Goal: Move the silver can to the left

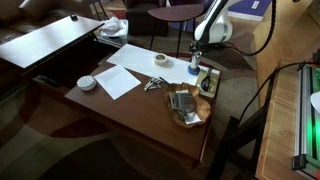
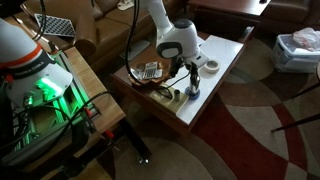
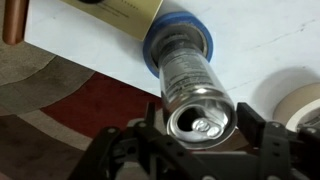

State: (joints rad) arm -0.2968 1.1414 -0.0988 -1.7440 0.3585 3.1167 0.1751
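The silver can (image 3: pixel 195 95) stands upright on the white sheet of the wooden table (image 1: pixel 130 115), its base inside a blue ring (image 3: pixel 205 40). It shows in both exterior views (image 1: pixel 194 67) (image 2: pixel 193 90) near the table's edge. My gripper (image 3: pixel 200 130) hangs straight above it, and the can's opened top lies between the two fingers. The right finger pad is close against the can. A small gap shows at the left finger. The gripper is open around the can's top.
A white tape roll (image 3: pixel 305 105) lies just beside the can. A flat tan box (image 3: pixel 125 15) lies beside it. On the table are a white paper (image 1: pixel 120 80), a round white object (image 1: pixel 87 82), metal bits (image 1: pixel 153 84) and a wooden bowl holding a calculator (image 1: pixel 185 105). The table edge and the carpet (image 3: pixel 80 110) are close.
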